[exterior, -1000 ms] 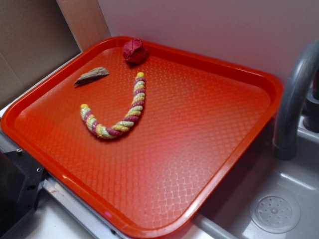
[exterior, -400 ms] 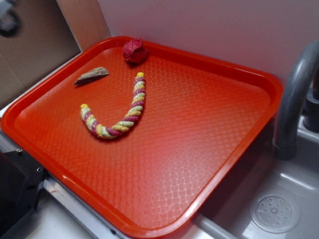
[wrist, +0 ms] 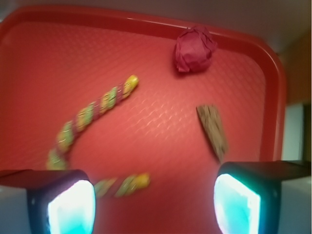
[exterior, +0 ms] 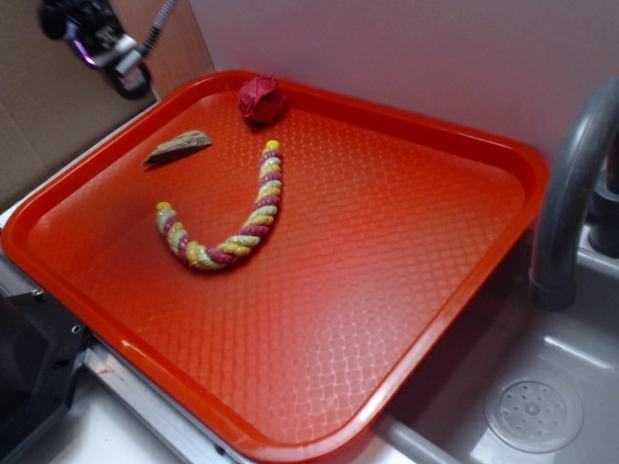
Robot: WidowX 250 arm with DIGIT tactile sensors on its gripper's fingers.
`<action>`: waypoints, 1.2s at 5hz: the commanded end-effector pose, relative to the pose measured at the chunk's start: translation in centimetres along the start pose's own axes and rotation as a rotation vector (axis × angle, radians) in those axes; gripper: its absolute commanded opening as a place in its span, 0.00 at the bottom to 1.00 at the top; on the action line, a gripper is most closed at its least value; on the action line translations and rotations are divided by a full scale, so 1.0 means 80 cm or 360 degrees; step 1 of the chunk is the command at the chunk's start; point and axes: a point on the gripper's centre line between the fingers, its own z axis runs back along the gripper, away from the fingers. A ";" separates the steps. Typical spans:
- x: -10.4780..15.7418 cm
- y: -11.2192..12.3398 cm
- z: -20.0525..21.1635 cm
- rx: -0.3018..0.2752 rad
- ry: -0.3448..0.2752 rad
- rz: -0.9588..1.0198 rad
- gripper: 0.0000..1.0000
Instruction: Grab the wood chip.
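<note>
Black and glowing teal at its pads, the hand (wrist: pixel 153 200) hangs high off the tray's far-left corner, spread wide with nothing between its fingers (wrist: pixel 236 202). In the wrist view the wood chip (wrist: pixel 213 130) lies at about one o'clock from the hand's centre, just above the right finger, flat on the red tray (wrist: pixel 73 48). The step is the approach, so it likely pays to shift toward one o'clock, centre the gap over the sliver, and close across its narrow width. The dark red ball (wrist: pixel 195 49) sits at twelve o'clock of the chip, the rope (wrist: pixel 92 112) at nine; both look clear enough.
</note>
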 end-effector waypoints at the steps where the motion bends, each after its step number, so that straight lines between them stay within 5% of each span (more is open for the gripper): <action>1: 0.001 0.039 -0.044 0.0036 0.0016 -0.0127 1.00; 3: 0.018 0.075 -0.100 0.0013 0.0034 -0.0132 1.00; 4: 0.029 0.069 -0.119 0.0158 -0.0011 -0.0180 1.00; 6: 0.027 0.077 -0.138 0.0217 0.0039 -0.0132 1.00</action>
